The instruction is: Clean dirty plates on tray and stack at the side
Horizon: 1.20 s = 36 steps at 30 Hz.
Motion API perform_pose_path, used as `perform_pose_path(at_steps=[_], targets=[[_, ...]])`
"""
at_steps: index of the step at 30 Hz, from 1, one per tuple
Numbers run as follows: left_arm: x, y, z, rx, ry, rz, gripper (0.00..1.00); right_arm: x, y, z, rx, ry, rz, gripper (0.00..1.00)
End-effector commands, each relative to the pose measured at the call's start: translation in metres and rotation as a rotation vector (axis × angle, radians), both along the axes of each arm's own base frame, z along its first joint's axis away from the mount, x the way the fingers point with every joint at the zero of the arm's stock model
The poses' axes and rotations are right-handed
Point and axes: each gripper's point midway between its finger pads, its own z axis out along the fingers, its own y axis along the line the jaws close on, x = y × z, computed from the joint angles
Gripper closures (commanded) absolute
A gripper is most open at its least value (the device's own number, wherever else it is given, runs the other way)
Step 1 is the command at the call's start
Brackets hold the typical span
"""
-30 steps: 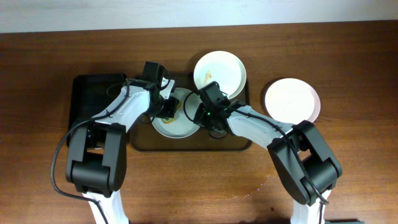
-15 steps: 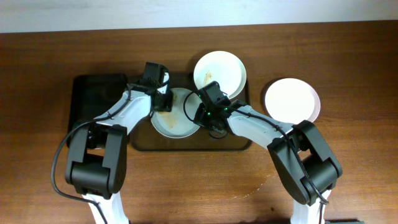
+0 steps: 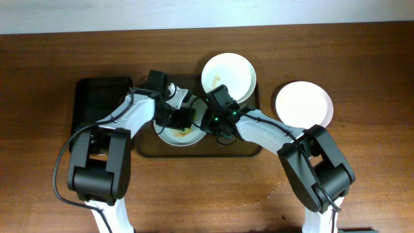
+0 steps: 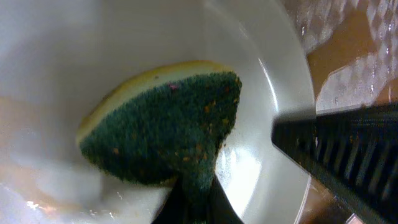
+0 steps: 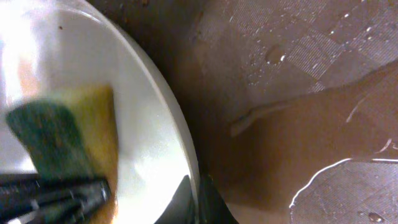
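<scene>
A white plate (image 3: 169, 136) with brown smears lies on the dark-brown tray (image 3: 249, 150). My left gripper (image 3: 183, 121) is shut on a green-and-yellow sponge (image 4: 163, 127) pressed onto this plate (image 4: 93, 56). My right gripper (image 3: 208, 124) is shut on the plate's right rim (image 5: 180, 143), and its view shows the sponge (image 5: 68, 140) too. A second plate (image 3: 228, 72) with a small smear rests on the tray's far edge. A third plate (image 3: 303, 103) lies on the table to the right of the tray.
A smaller black tray (image 3: 97, 103) lies to the left of the brown tray. The brown tray's floor (image 5: 298, 93) is wet with droplets. The wooden table (image 3: 362, 58) extends to the right and front.
My left gripper has moved with the sponge a little way across the plate, toward the right gripper. The right gripper has kept its hold on the rim.
</scene>
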Motion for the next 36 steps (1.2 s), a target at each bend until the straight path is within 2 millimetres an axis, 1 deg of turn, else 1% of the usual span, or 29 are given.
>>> perform_pose_path(at_steps=[1,2,3,4,5,6,7,8,9,10,11,12,13,14,15,16,18,21,22,23,24,25,26,27,29,30,32,34,36], targets=[[0.034,0.028,-0.016,0.162,-0.098,0.143,0.99,-0.011,-0.005,-0.021,-0.031,0.054,0.002,0.96],[0.054,0.045,-0.015,0.251,-0.168,0.24,0.99,-0.011,-0.005,-0.021,-0.031,0.054,0.002,0.96],[0.066,0.064,-0.014,0.334,-0.211,0.34,0.99,-0.011,-0.005,-0.021,-0.032,0.053,0.006,0.96],[0.071,0.081,-0.012,0.415,-0.238,0.412,0.99,-0.011,-0.005,-0.021,-0.035,0.049,0.016,0.96],[0.071,0.087,-0.012,0.449,-0.24,0.421,0.99,-0.011,-0.004,-0.021,-0.037,0.045,0.027,0.96],[0.061,0.093,-0.013,0.489,-0.199,0.415,0.99,-0.011,-0.004,-0.021,-0.033,0.048,0.029,0.96],[0.048,0.096,-0.013,0.517,-0.134,0.395,0.99,-0.011,-0.004,-0.021,-0.033,0.047,0.032,0.96],[0.032,0.099,-0.005,0.555,-0.046,0.368,0.99,-0.013,-0.002,-0.021,-0.023,0.053,0.038,0.96],[0.02,0.102,0.016,0.589,0.032,0.344,0.99,-0.014,0.0,-0.02,-0.015,0.058,0.043,0.96],[0.018,0.105,0.044,0.605,0.072,0.338,0.99,-0.013,0.003,-0.017,-0.005,0.047,0.077,0.96],[0.022,0.108,0.065,0.604,0.073,0.349,0.99,-0.01,0.009,-0.01,0.021,0.03,0.133,0.96],[0.032,0.115,0.093,0.592,0.052,0.377,0.99,-0.007,0.012,-0.002,0.044,0.017,0.176,0.96],[0.041,0.117,0.112,0.562,0.026,0.371,0.99,-0.004,0.01,0.005,0.043,0.005,0.191,0.96],[0.046,0.117,0.123,0.526,0.009,0.359,0.99,-0.001,0.009,0.012,0.038,-0.015,0.212,0.96],[0.055,0.122,0.135,0.474,-0.015,0.367,0.99,0.004,0.009,0.03,0.027,-0.062,0.269,0.96],[0.061,0.131,0.14,0.429,-0.02,0.401,0.99,0.008,0.008,0.042,0.008,-0.099,0.3,0.96],[0.064,0.159,0.138,0.364,0.006,0.448,0.99,0.018,-0.011,0.072,-0.16,-0.21,0.3,0.96],[0.065,0.204,0.131,0.357,0.019,0.544,0.99,0.031,-0.039,0.12,-0.532,-0.438,0.249,0.96],[0.067,0.215,0.125,0.355,0.015,0.569,0.99,0.032,-0.046,0.133,-0.658,-0.507,0.205,0.96],[0.068,0.219,0.121,0.353,0.013,0.58,0.99,0.031,-0.048,0.147,-0.77,-0.573,0.171,0.96],[0.069,0.223,0.113,0.337,0.015,0.591,0.99,0.027,-0.046,0.162,-0.89,-0.651,0.144,0.96],[0.069,0.225,0.106,0.326,0.017,0.596,0.99,0.022,-0.042,0.173,-0.95,-0.703,0.117,0.96],[0.068,0.224,0.094,0.312,0.024,0.597,0.99,0.015,-0.037,0.19,-1.021,-0.775,0.073,0.96],[0.067,0.224,0.085,0.309,0.028,0.596,0.99,0.009,-0.034,0.201,-1.061,-0.822,0.038,0.96],[0.062,0.223,0.069,0.311,0.043,0.593,0.99,-0.006,-0.032,0.233,-1.17,-0.938,-0.083,0.96],[0.06,0.222,0.065,0.312,0.048,0.593,0.99,-0.012,-0.031,0.244,-1.212,-0.97,-0.111,0.96],[0.06,0.222,0.06,0.312,0.049,0.593,0.99,-0.019,-0.023,0.26,-1.287,-1.002,-0.108,0.96],[0.061,0.222,0.06,0.311,0.046,0.593,0.99,-0.025,-0.022,0.272,-1.308,-1.026,-0.17,0.96],[0.061,0.222,0.06,0.311,0.046,0.593,0.99,-0.025,-0.021,0.273,-1.314,-1.024,-0.165,0.96]])
